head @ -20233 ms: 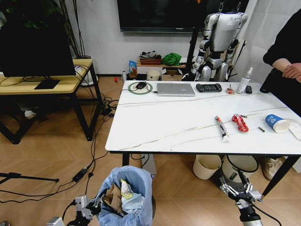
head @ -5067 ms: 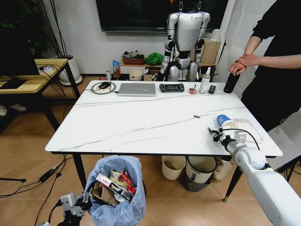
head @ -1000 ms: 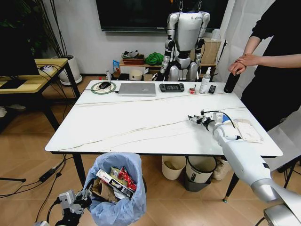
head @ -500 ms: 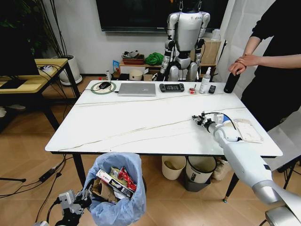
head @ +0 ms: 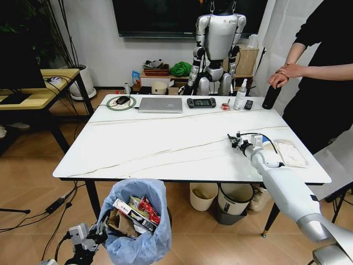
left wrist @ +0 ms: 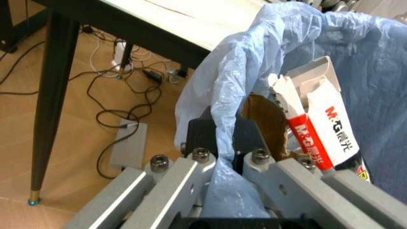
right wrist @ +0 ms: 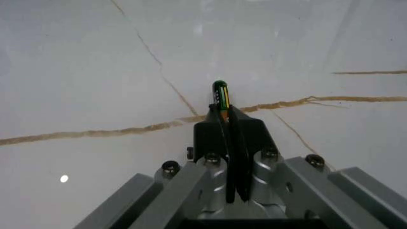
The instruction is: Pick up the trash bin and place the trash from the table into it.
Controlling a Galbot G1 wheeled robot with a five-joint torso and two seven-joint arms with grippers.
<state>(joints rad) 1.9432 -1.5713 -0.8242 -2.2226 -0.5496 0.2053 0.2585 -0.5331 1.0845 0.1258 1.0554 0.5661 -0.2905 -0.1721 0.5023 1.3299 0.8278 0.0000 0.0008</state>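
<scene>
The trash bin [head: 139, 221], lined with a crinkled light-blue bag, hangs low in front of the white table [head: 165, 138]. My left gripper [head: 98, 233] is shut on its rim, and the left wrist view shows its fingers [left wrist: 203, 138] pinching the bag edge. Trash fills the bin, including a brown box and a red-printed white carton [left wrist: 318, 129]. My right gripper [head: 234, 140] is over the table's right side, shut on a small green-and-black stick of trash [right wrist: 220, 93]. A blue paper cup [head: 264, 137] is partly hidden behind that wrist.
A laptop [head: 160, 105], game controller [head: 201, 102], spray bottle [head: 240, 95] and green ring [head: 120, 102] line the table's far edge. White paper [head: 289, 152] lies near the right edge. A cream pail [head: 203, 196] and a black-rimmed bin [head: 234, 200] stand under the table.
My right gripper has reached well forward over the tabletop and now pinches the small stick. The left gripper and the bin have risen a little.
</scene>
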